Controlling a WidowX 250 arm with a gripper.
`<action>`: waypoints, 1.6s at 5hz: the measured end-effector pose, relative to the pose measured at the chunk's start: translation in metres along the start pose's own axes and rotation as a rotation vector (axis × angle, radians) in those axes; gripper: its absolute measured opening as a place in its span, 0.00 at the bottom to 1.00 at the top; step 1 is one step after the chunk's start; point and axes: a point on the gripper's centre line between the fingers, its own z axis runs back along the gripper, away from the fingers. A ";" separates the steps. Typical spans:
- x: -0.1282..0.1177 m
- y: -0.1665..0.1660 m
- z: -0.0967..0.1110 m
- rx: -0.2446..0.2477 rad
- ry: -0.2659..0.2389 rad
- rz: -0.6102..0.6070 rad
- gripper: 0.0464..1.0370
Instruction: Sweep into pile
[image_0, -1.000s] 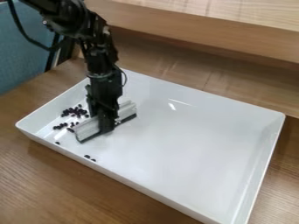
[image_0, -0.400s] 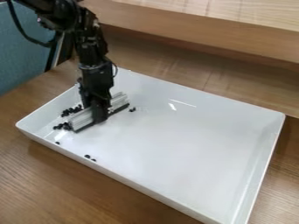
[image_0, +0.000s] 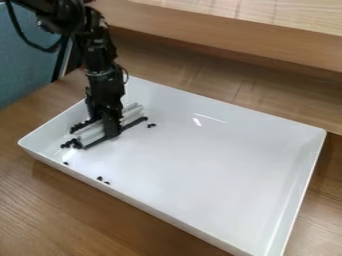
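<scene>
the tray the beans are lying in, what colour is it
The tray is plain white, seen best in the camera view.

A: Which part of the squeegee is obscured?
B: We note that the gripper covers its middle section.
A: And the dark pieces?
B: We find some partly hidden at the squeegee; all are too small for us to identify.
A: Edge cut-offs?
B: We record three: the arm at the top, the white tray's near corner at the bottom, the blue panel at the left.
</scene>
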 end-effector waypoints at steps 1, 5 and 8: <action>-0.005 -0.009 0.006 -0.051 -0.019 0.031 0.95; 0.010 -0.029 0.094 -0.076 -0.122 0.048 0.96; 0.045 -0.109 0.093 -0.111 -0.095 -0.107 0.96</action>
